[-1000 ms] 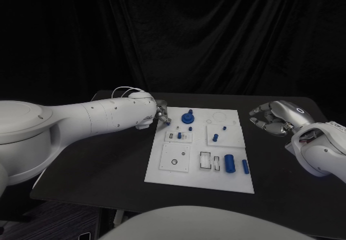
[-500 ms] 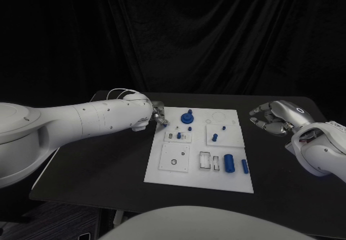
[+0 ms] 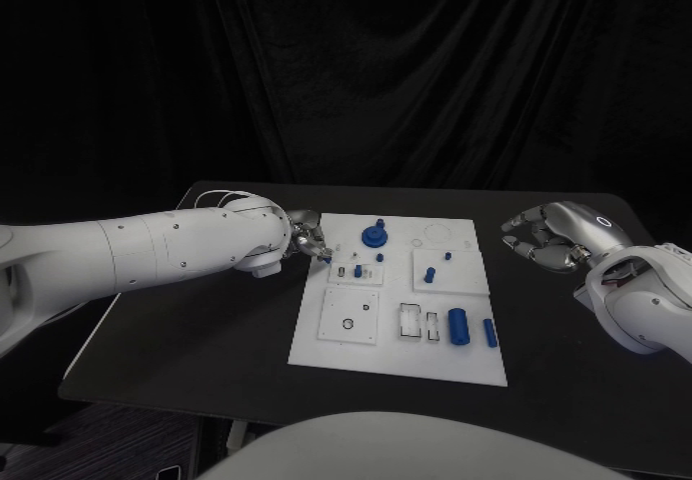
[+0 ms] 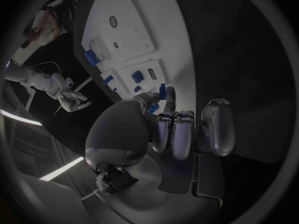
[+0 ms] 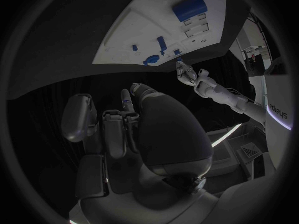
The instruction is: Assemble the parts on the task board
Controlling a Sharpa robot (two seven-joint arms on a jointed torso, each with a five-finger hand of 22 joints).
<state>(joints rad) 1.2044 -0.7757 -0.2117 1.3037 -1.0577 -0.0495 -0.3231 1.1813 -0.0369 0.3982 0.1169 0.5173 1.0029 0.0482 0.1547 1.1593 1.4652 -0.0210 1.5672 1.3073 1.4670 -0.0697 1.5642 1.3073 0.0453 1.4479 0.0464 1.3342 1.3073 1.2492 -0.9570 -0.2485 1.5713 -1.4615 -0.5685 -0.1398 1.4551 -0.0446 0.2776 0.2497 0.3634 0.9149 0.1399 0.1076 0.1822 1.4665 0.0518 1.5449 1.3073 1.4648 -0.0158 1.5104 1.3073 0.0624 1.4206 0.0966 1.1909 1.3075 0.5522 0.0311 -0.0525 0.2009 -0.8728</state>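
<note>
The white task board (image 3: 411, 352) lies mid-table. On it stand a blue round part (image 3: 374, 237), small blue pegs (image 3: 379, 257) and two blue cylinders (image 3: 459, 326) near the right edge. My left hand (image 3: 303, 238) hovers at the board's upper left edge. It pinches a small blue peg (image 4: 162, 90) between thumb and fingers, and the board (image 4: 140, 32) lies beyond its fingertips. My right hand (image 3: 552, 238) hangs right of the board with fingers curled in; I see nothing plainly held in the right hand (image 5: 124, 119).
The black table (image 3: 188, 330) has bare room left and right of the board. White rectangular slots (image 3: 413, 321) and a square plate with a small ring (image 3: 351, 323) sit on the board's near half. A black curtain closes the back.
My left arm has risen a little and its hand has slid slightly left and toward me along the board's left edge. The right hand has stayed put.
</note>
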